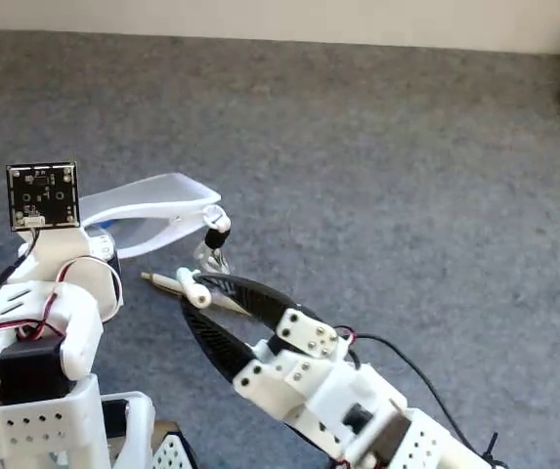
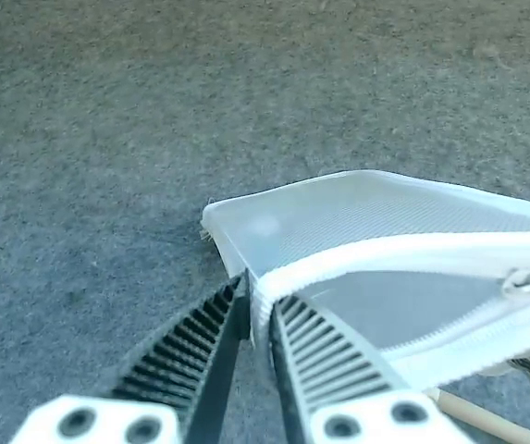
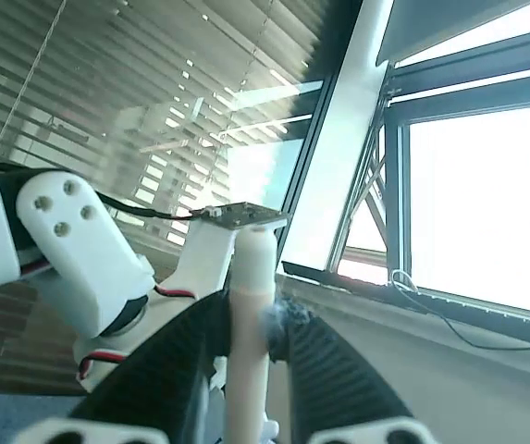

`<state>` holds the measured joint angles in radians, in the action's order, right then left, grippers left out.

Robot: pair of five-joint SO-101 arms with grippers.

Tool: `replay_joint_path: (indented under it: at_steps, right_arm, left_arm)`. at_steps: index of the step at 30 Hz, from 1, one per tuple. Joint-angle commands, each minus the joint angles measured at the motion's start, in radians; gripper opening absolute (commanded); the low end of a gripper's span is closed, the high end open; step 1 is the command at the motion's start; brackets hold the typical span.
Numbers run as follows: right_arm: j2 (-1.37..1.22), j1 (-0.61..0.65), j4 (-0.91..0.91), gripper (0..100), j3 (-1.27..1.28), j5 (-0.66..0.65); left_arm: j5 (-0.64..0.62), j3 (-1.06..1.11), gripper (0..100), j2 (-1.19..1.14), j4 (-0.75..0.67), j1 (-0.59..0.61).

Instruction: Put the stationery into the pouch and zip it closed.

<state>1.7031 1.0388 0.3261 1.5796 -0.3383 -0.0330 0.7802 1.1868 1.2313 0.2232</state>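
Jaws of the left gripper (image 2: 257, 310) pinched one pouch (image 2: 385, 217) at its open zipper edge, seen from the left wrist. Right gripper (image 3: 252, 319) jaws clamped one white pen (image 3: 251, 268). The high view placed both toward the bench's (image 1: 407, 147) left side.

- No word, number, label or sign can be read in any view.
- In the high view, the small black circuit board (image 1: 42, 196) sits up and to the left of the right claw (image 1: 192, 293). It carries tiny pale marks that are too small to make out.
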Motion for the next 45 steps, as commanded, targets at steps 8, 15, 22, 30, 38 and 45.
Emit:
replay_joint_path:
  at_steps: [8,15,22,30,38,45]
  right_arm:
    - [-0.394,0.007,0.232,0.5,-0.24,0.0]
    - [-0.605,0.004,0.331,0.5,-0.337,0.0]
    - [-0.78,-0.058,0.45,0.5,-0.384,-0.002]
    - [-0.881,-0.11,0.456,0.5,-0.453,0.0]
    - [-0.886,-0.108,0.45,0.5,-0.354,0.0]
    - [-0.886,-0.11,0.409,0.5,-0.274,-0.002]
  left_arm:
    - [-0.009,-0.015,1,-0.015,0.003,-0.025]
    - [-0.009,-0.015,1,-0.015,0.002,-0.025]
    - [-0.009,-0.015,1,-0.015,0.002,-0.025]
    - [-0.009,-0.015,1,-0.015,0.002,-0.025]
    - [-0.009,-0.015,1,-0.015,0.002,-0.025]
    - [-0.009,-0.015,1,-0.015,0.002,-0.025]
